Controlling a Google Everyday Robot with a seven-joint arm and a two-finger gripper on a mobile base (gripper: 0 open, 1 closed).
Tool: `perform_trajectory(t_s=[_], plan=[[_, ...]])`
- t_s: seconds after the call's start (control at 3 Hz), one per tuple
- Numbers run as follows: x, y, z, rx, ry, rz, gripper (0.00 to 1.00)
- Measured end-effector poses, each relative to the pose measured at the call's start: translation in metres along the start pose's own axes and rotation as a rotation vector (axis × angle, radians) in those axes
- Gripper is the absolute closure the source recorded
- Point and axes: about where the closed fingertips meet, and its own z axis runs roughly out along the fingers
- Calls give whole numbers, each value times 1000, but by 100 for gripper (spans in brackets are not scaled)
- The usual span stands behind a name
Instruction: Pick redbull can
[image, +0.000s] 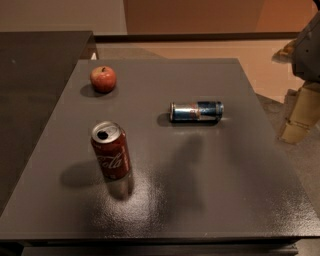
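The claw (296, 130) hangs at the far right, partly cropped, pointing downward.

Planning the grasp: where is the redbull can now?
In the camera view, the redbull can lies on its side mid-table, right of the apple and the upright Coca-Cola can; the tool hangs beyond the table's right edge.

Dim, warm overhead light; glare patch on table (240, 190) front; red can (111, 150) casts soft shadow left; gripper (301, 112) shaded, right edge.
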Motion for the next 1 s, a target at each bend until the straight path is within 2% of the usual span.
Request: perform_trajectory(t_s=[0.33, 0.67, 1.0], plan=[[-1, 0, 0, 2, -1, -2, 0], [-14, -11, 10, -13, -19, -30, 0], [-32, -26, 35, -53, -27, -69, 0]])
